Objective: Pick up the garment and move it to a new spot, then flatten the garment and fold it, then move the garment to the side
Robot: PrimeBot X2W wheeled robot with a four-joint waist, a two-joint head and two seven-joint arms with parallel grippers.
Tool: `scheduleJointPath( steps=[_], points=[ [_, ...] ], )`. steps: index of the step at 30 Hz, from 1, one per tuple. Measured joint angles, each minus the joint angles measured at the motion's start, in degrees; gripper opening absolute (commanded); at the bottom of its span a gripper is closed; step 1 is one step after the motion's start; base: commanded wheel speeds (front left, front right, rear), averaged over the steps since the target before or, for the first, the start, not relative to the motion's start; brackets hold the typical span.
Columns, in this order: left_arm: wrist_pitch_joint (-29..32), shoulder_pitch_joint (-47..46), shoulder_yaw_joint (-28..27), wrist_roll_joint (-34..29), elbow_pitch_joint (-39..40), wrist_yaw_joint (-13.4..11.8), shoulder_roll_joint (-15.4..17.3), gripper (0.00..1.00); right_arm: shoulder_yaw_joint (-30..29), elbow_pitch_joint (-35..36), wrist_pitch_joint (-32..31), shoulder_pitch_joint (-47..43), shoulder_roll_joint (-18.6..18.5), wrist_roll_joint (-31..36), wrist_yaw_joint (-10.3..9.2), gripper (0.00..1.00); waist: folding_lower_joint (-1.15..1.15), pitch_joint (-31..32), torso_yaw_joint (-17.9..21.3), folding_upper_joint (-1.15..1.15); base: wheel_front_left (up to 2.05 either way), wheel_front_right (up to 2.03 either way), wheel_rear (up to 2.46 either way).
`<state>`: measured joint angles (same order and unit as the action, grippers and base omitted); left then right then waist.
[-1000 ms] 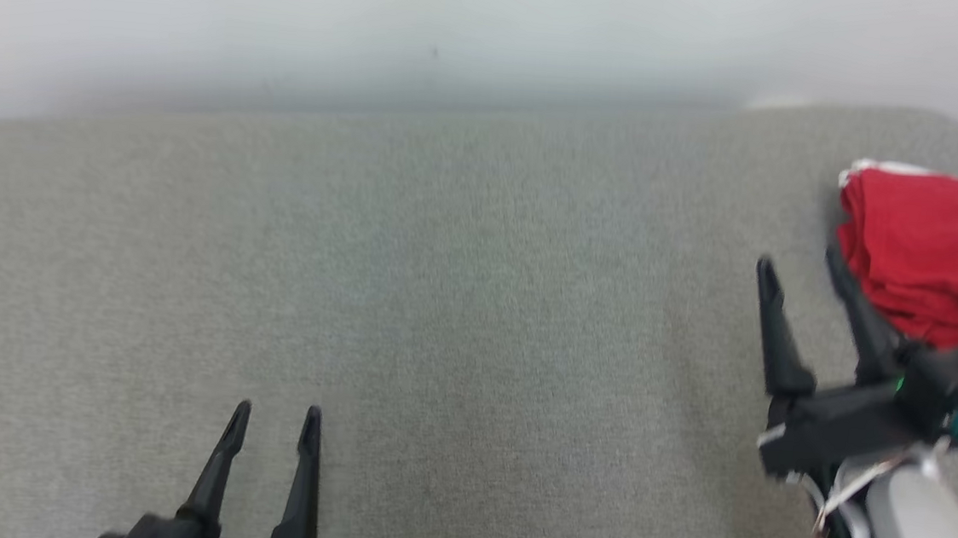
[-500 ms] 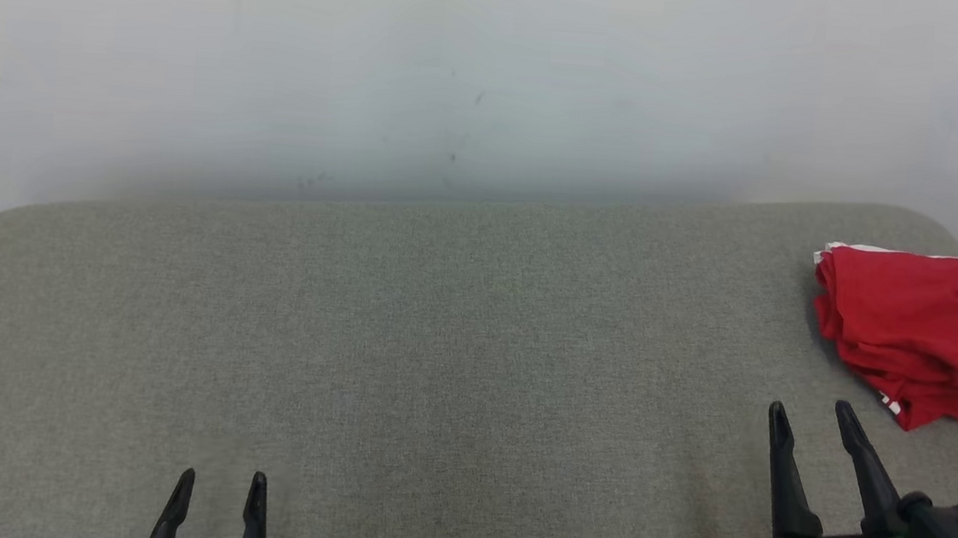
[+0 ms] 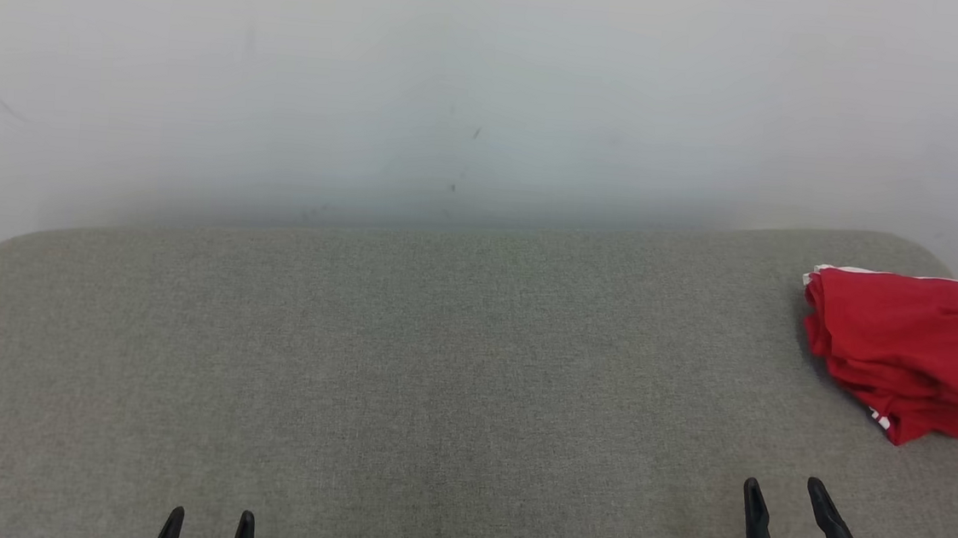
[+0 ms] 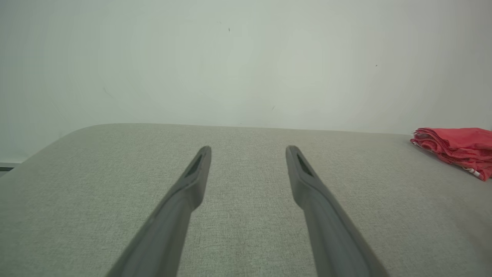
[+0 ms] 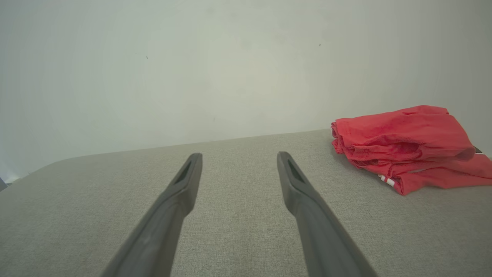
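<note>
Red garment (image 3: 908, 354) lies in a folded heap at the far right of the grey cushion (image 3: 437, 368).
My left gripper (image 3: 211, 517) and right gripper (image 3: 782, 485) hover spread wide and empty, the right one near the garment but apart from it.

Flat, even light spreads over the grey-green woven fabric surface (image 3: 437, 368) and the off-white wall (image 3: 461, 62). In the head view a hazy shadow band dims the wall's foot, and a thin shadow hugs the edge of the bundled red cloth garment (image 3: 908, 354). The wrist views darken at the corners, bow the surface's far edge and blur the long dark gripper fingers (image 4: 192, 184) near the lens.
</note>
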<state>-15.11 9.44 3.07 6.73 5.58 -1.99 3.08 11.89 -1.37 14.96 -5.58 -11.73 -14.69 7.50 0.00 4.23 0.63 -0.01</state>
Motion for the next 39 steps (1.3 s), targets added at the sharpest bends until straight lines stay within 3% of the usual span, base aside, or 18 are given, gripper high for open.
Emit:
scheduleJointPath(
  steps=[4, 5, 12, 39],
  points=[
    [0.01, -0.01, -0.31, -0.36, 0.02, 0.38, -0.09, 1.0, 0.54, 0.02, 0.0, -0.26, -0.31, 0.0, 0.0, 1.0, 0.0, 0.22, 0.04, 0.0, 0.0, 0.0, 0.0],
    [0.0, -0.01, -0.33, -0.49, -0.2, 0.38, -0.09, 0.0, 0.57, -0.24, -0.02, -0.34, -0.25, 0.0, 0.0, 0.0, 0.0, 0.25, 0.01, 0.0, 0.0, 0.0, 0.0],
    [0.21, 0.05, -0.08, 0.83, -3.34, 0.38, -0.2, 0.0, 0.85, -3.57, -0.6, -2.25, 0.49, -0.66, 0.0, 0.0, 0.01, 0.21, 0.01, 0.0, 0.0, 0.0, 0.0],
    [4.48, -5.48, 1.63, 29.61, -9.49, 2.9, -0.14, 0.0, -5.37, -4.85, -6.09, -0.69, 0.16, -29.65, 0.0, 0.0, 0.01, -0.76, -0.13, 0.0, 0.0, 0.0, 0.0]
  ],
)
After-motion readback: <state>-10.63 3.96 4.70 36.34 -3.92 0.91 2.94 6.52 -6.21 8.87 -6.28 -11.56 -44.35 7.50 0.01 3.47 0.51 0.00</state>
